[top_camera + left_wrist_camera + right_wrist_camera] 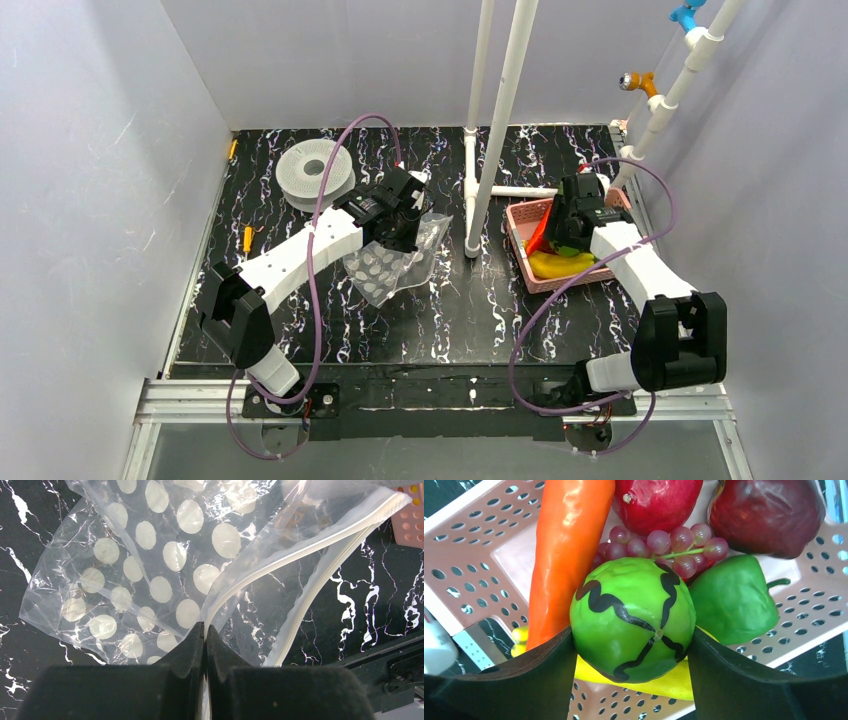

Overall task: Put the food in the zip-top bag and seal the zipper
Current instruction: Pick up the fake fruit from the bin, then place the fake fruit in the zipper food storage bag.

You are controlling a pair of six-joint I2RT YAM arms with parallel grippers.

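The clear zip-top bag (150, 565) with whitish dots lies on the black marbled table, left of centre (385, 265). My left gripper (205, 627) is shut on its mouth edge, and the zipper (300, 555) strip runs away up to the right, the mouth gaping. The food lies in the pink basket (469, 580). My right gripper (631, 640) is down in the basket (520, 215), with both fingers against a round green toy melon (634, 617). Around it lie an orange carrot (569, 545), purple grapes (664, 542), a green pepper (734, 597), a yellow piece (624, 680) and two dark red fruits.
A grey-white spool (315, 172) sits at the back left. White pipes (480, 150) stand upright between the bag and the basket. Grey walls close in the table on the left, back and right.
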